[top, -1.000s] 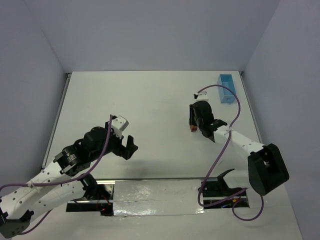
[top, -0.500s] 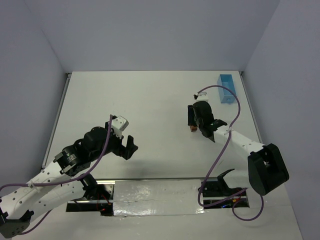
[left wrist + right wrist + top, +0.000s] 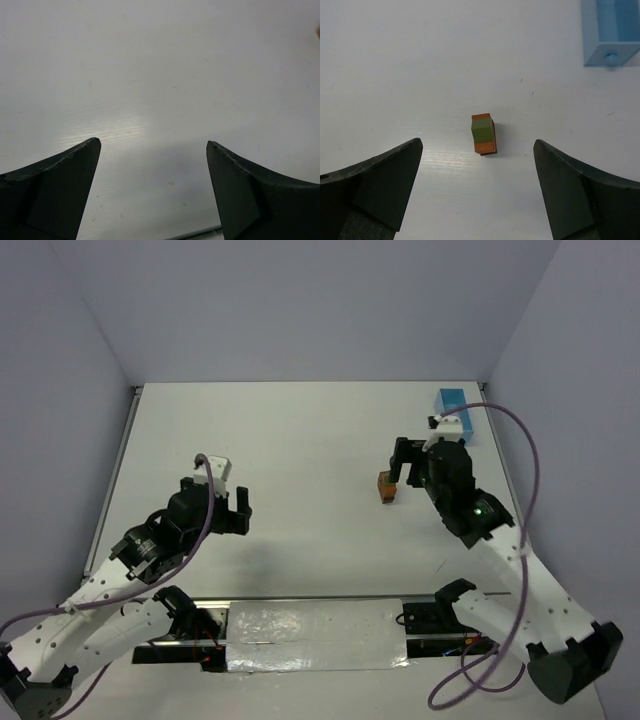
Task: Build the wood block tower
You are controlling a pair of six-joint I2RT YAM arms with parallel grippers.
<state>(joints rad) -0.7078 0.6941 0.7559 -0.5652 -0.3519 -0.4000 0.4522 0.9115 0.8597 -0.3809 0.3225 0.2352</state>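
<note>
Surface: white table [image 3: 300, 430], shut in by pale walls [image 3: 300, 300] at the back and on both sides; the arm bases take up the near edge.
Tower: tower [image 3: 386, 487] stands on the table right of centre, well apart from every edge. In the right wrist view [image 3: 483, 133] an olive-green block sits on an orange one, with a darker sliver under the orange one's near edge; how many blocks lie beneath, I cannot tell.
Room round tower: white surface shows on all four sides of it in the right wrist view.
Right gripper: right gripper [image 3: 420, 462] hangs just right of the tower, jaws spread wide and holding nothing. In its own view [image 3: 477, 144] the tower lies between the two fingers [image 3: 380, 185], apart from both.
Left gripper: left gripper [image 3: 218, 502] hangs over the left half of the table, well apart from the tower, jaws released and wide [image 3: 152, 145], with only white surface between them.
Tray: light blue tray [image 3: 452, 400] lies at the far right corner, near the right edge, partly hidden behind the right wrist. It is well apart from the tower [image 3: 612, 35].
</note>
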